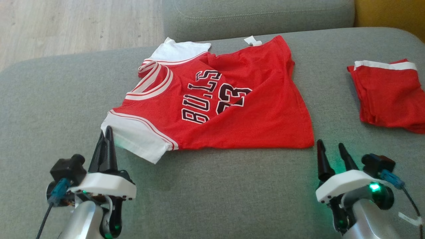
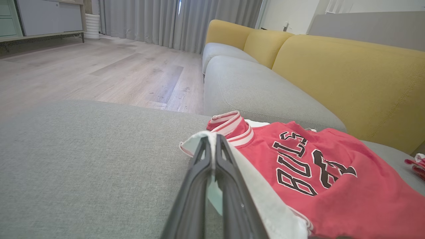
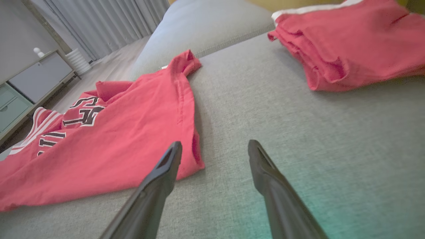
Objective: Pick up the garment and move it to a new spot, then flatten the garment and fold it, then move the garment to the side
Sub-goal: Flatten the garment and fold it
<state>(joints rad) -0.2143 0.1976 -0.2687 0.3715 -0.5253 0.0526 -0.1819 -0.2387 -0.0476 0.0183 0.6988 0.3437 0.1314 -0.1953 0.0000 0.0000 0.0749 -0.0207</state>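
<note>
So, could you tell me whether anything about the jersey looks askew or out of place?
Yes: the red jersey lies rumpled, with a fold of fabric hiding part of its lettering, and the left pincer is shut on its white sleeve.

Black fingers [image 1: 322,159], white wrist shells [image 1: 106,187], green lights [image 1: 375,187]

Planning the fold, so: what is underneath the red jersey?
The red jersey lies on the grey cushion, which shows bare to either side. Anything beneath the cloth itself is covered and cannot be seen.
</note>
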